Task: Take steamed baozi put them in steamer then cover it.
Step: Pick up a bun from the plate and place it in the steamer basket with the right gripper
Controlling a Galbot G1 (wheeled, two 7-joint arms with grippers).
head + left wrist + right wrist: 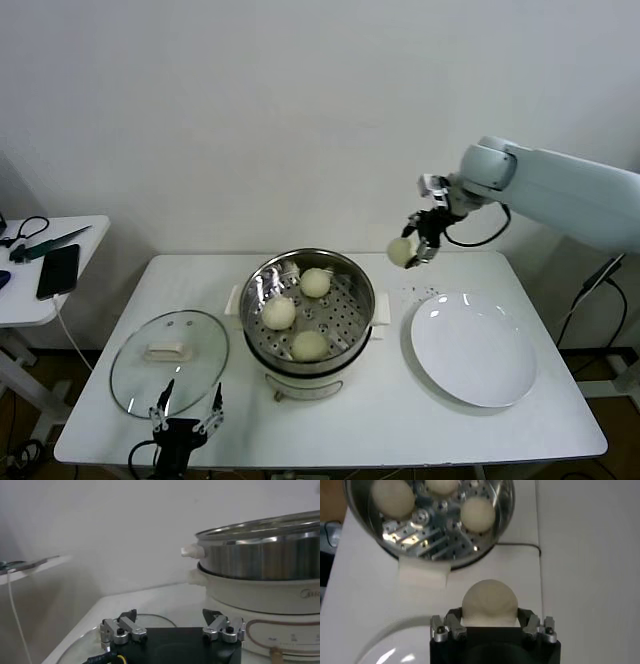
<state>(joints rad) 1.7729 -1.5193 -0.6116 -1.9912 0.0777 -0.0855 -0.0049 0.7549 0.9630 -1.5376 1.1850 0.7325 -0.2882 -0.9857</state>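
Baozi [400, 251] in right gripper [412, 254] (aloft)

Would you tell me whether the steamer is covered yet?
Uncovered: the steamer stands open with three baozi inside, and the cover lies on the table beside it.

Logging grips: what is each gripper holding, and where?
Right gripper holds a baozi by its sides, raised above the table. Left gripper holds nothing.

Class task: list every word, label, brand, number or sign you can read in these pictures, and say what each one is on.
No text can be read with certainty.
Grey brand mark on the white pot base under the steamer: cut off at the picture's edge, too blurred to read.
Small print along the control panel on that base: too small to read.
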